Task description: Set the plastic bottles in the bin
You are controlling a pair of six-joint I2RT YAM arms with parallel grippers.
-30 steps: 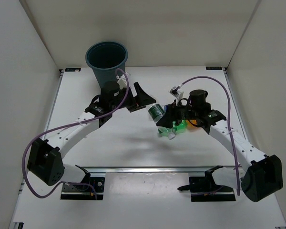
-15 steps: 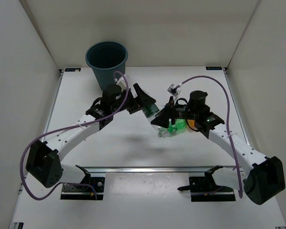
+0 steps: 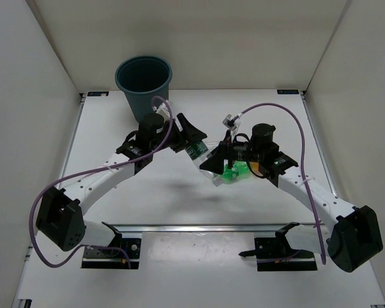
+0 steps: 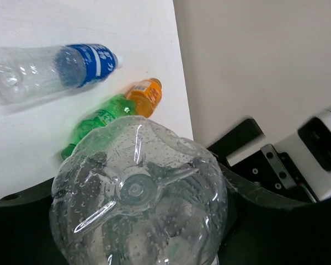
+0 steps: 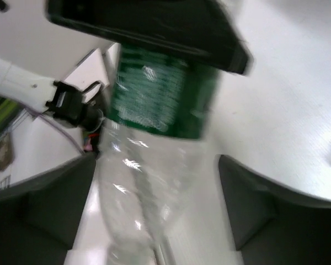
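Clear bottle (image 4: 138, 193) end-on, base facing L wrist cam

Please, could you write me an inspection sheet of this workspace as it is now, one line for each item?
Surface: white table, flat.
Job's things: clear green-label bottle sits between the two grippers. Blue-label bottle, green bottle and orange bottle lie on the table. Teal bin stands upright at the far left, no bottle seen inside.
Clutter: nothing seen.
Grippers: left gripper closed on the clear green-label bottle; right gripper open, its fingers apart from the bottle.
Cables: left purple cable and right purple cable, each looping along its arm.
Surroundings: white walls on three sides.
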